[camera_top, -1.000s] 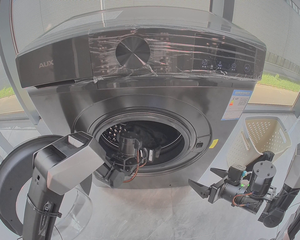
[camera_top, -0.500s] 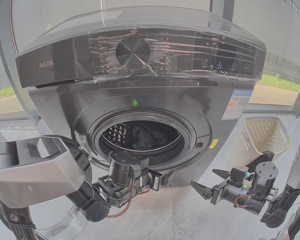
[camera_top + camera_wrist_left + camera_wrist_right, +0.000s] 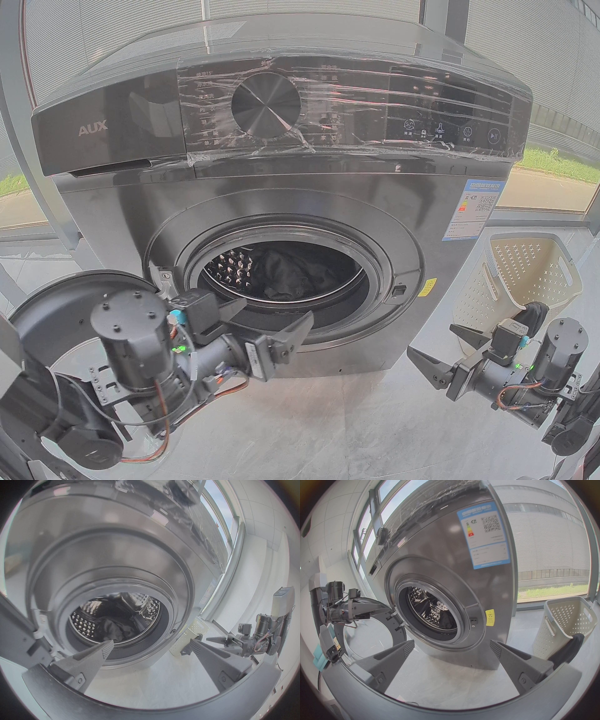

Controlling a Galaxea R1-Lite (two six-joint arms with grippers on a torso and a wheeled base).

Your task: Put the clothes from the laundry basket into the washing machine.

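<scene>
Since a second ago our left arm has drawn back out of the drum. Our left gripper now hangs outside, low in front of the porthole, its jaws spread wide with nothing between them. Our right gripper has drifted slightly toward the laundry basket. It hovers above the floor between the washing machine and the basket, its jaws likewise wide and empty.

Inside the drum we see a heap of dark clothes lying against the perforated wall. The round door is swung fully open on the machine's left. The pale basket stands on the floor just beside the machine's right side. One dark garment is draped over the basket's near rim, and we cannot see into its bottom.
</scene>
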